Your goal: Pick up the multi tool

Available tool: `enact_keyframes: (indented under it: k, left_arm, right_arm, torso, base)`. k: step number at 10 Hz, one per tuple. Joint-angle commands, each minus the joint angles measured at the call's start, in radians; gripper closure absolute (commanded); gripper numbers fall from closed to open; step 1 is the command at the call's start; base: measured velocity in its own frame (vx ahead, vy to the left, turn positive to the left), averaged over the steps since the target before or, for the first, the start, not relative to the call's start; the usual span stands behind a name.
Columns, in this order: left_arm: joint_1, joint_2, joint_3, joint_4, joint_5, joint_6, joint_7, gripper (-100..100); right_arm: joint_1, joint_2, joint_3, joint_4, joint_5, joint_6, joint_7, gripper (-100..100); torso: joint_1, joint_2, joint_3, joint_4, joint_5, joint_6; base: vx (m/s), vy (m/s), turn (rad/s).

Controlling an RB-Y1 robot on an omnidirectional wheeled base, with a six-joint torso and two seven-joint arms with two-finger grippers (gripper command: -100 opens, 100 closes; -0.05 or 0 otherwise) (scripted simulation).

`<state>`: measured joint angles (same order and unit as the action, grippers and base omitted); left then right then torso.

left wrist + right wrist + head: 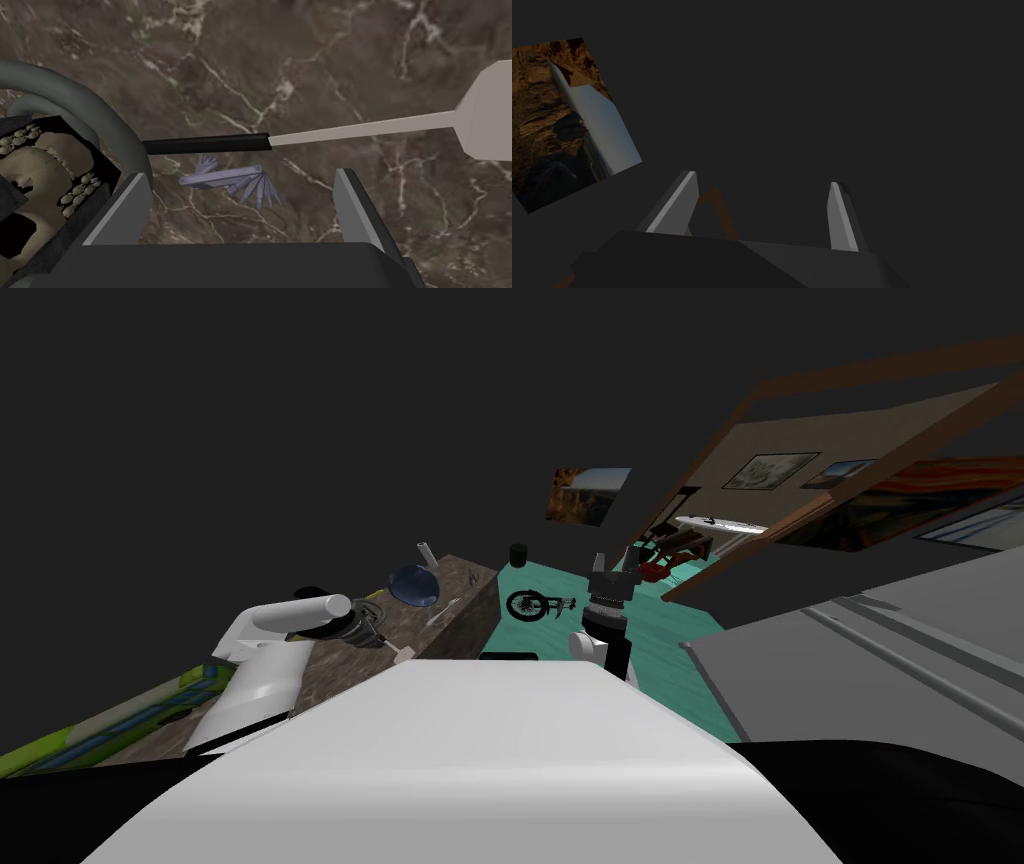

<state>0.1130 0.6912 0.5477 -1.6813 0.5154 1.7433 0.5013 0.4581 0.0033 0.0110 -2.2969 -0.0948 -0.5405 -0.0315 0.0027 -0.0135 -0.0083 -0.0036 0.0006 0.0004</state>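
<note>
- Beneath the left gripper [243, 173] spreads a brown desk [350, 60] with a marbled, white-veined top. It lies under everything the gripper faces.
- Beside one of the left gripper's fingers [125, 210] sits a dark object patterned with small pale skulls [50, 165]. It is edged by a thick grey curved band, which comes close up against that finger.
- Just beyond the left gripper's fingertips lies a long spatula with a black handle and a pale, flat blade [350, 131]. It rests flat on the desk, crosswise to the gripper. Its handle end points toward the skull-patterned object, and its blade reaches out past the other finger.
- Ahead of the robot, well apart from the desk, the right gripper [762, 178] is raised with its two fingers spread and nothing between them.
- The left gripper is also released, with its fingers wide apart and touching nothing.
- Between those spread fingers, in the middle of the gap, lies a small bluish-grey folding multi tool [225, 177]. It rests flat on the desk with several thin blades fanned out at one end. It is just beside the spatula's black handle, on the gripper's side of it, and clear of both fingers.
</note>
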Motion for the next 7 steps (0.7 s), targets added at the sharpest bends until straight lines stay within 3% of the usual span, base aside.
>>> enact_keyframes:
  k: [1,2,3,6,7]
  left_arm:
    - [0.000,0.000,0.000,0.000,0.000,0.000,0.000,-100]
    - [0.001,0.000,0.000,0.001,-0.001,0.002,0.000,0]
    - [-0.002,-0.012,-0.009,0.030,-0.010,-0.032,-0.009,-100]
    - [-0.006,-0.028,-0.023,0.074,-0.025,-0.083,-0.023,-100]
    - [-0.007,-0.022,-0.018,0.062,-0.020,-0.067,-0.019,-100]
  right_arm:
    - [0.000,0.000,0.000,0.000,0.000,0.000,0.000,0]
    - [0.000,0.000,0.000,0.000,0.000,0.000,0.000,0]
    - [0.000,0.000,0.000,0.000,0.000,0.000,0.000,0]
    - [0.000,0.000,0.000,0.000,0.000,0.000,0.000,0]
    - [0.000,0.000,0.000,0.000,0.000,0.000,0.000,0]
  torso:
    - [0.000,0.000,0.000,0.000,0.000,0.000]
    - [-0.004,0.006,0.003,0.001,-0.001,0.000]
    - [-0.007,0.010,0.006,0.002,-0.001,0.000]
    - [-0.008,0.014,0.008,0.003,-0.002,0.000]
    - [-0.005,0.013,0.007,0.002,0.001,-0.001]
  base:
    - [0.064,0.063,-0.025]
    - [0.015,0.012,0.001]
    - [0.005,0.014,0.006]
    - [-0.008,0.015,0.004]
    - [-0.006,0.003,-0.002]
